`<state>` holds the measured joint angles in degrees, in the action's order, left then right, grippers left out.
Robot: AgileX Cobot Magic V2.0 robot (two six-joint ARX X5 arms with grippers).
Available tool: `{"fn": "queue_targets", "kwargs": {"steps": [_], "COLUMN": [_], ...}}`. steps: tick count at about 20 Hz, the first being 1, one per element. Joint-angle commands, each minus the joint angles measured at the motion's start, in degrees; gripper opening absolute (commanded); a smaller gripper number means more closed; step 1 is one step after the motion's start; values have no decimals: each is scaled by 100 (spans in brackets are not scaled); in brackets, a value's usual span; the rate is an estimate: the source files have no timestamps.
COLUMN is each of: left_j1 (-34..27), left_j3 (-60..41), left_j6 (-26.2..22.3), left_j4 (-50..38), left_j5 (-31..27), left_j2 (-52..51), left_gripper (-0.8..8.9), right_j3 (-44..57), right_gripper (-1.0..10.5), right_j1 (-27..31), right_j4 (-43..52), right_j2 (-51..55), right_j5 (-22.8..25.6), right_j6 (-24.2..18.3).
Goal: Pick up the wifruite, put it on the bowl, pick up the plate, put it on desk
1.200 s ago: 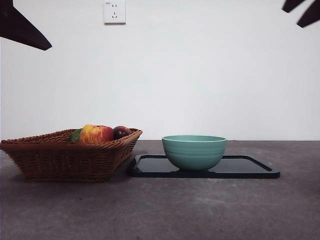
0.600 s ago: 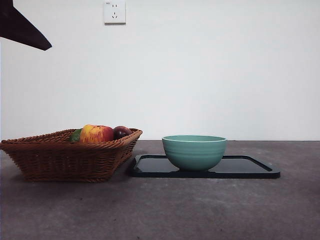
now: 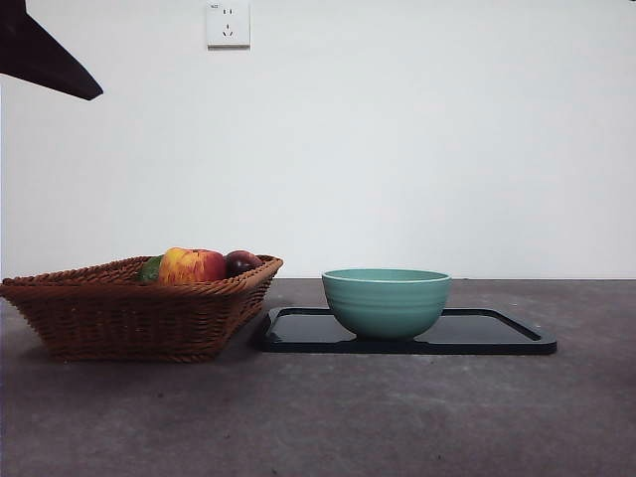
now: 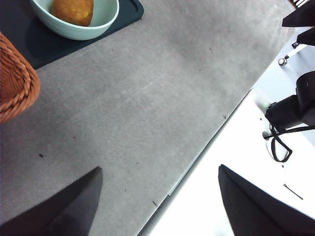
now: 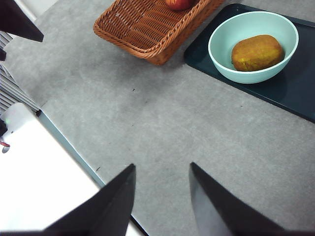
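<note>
The right claw [image 5: 161, 196] — jaws apart, empty — has left the front view; wifruite [image 5: 257, 52] sits in the bowl [image 5: 231, 69], so the plate [image 3: 497, 338], at the bowl's 6 o'clock, comes next.

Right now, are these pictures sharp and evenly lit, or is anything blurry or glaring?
Front view: sharp, with soft, even light on the mint-green ceramic bowl. Left wrist view: the white surface beside the grey-brown desk looks overexposed. Right wrist view: the orange-brown fruit looks clear.

The bowl's [image 3: 387, 301] wall is hiding the wifruite in the front view; the right wrist view's edge is cropping the apple [image 5: 178, 4].
</note>
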<state>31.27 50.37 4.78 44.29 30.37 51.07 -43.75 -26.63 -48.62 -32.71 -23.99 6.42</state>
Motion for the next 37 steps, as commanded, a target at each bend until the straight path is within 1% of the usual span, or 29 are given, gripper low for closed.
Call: {"fn": "queue_targets", "kwargs": {"steps": [1, 5, 9, 15, 18, 22, 23, 29, 34, 37], "left_j1": [35, 35, 37, 52, 127, 221, 256, 470, 658, 754], "left_j3": [39, 120, 756, 2319, 3104, 3926, 4089, 4669, 4671, 4671], "left_j6": [-50, 376, 361, -20, -205, -437, -476, -846, -1012, -1189], "left_j4": [-208, -944, -1069, -1093, -1095, -1095, -1093, -1193, -1668, -1720], "left_j5": [31, -133, -223, -260, -573, -728, -848, -1305, -1482, -1620], "left_j2": [35, 155, 831, 2498, 3405, 4487, 4747, 5919, 6413, 6627], "left_gripper": [375, 377, 377, 376, 376, 376, 376, 376, 376, 376], "right_j3": [-35, -33, -35, -35, -35, -35, -35, -35, -35, -35], "right_gripper": [175, 175, 175, 175, 175, 175, 175, 175, 175, 175], "right_j1": [-39, -39, -39, -39, -39, -39, -39, -39, -39, -39], "right_j4": [46, 46, 46, 44, 35, 31, 31, 28, -114, -175], "right_j2": [-22, -22, -22, -11, -11, -11, -11, -11, -13, -11], "right_j5": [-17, -17, -22, -22, -22, -20, -15, -17, 0, 0], "right_j6": [50, 68, 68, 68, 68, 63, 61, 63, 61, 61]}}
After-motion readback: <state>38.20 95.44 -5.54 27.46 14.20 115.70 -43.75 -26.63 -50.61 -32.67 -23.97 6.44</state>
